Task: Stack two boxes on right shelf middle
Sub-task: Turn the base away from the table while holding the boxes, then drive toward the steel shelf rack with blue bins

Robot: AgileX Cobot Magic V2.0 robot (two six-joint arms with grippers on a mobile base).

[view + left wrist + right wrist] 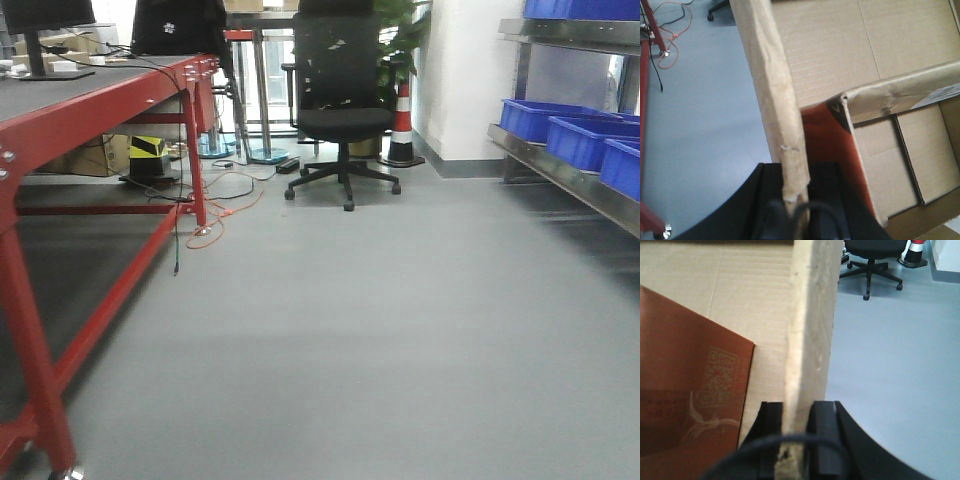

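Observation:
In both wrist views a large brown cardboard box (pixel 830 55) stands open at the top. My left gripper (pixel 797 175) is shut on the box's left wall edge (pixel 775 90). My right gripper (pixel 799 412) is shut on the opposite wall edge (pixel 812 315). Inside lies a smaller cardboard box (pixel 905 145) with a red-orange printed face (pixel 690 390) that carries a QR code. The steel shelf (pixel 560 168) runs along the right side of the front view. That view shows neither the boxes nor the grippers.
Blue bins (pixel 585 135) sit on the steel shelf. A red-framed bench (pixel 110 110) with monitors lines the left. A black office chair (pixel 343 110) and a striped cone (pixel 402 130) stand ahead. Orange cable (pixel 225 205) lies on the grey floor (pixel 350 330).

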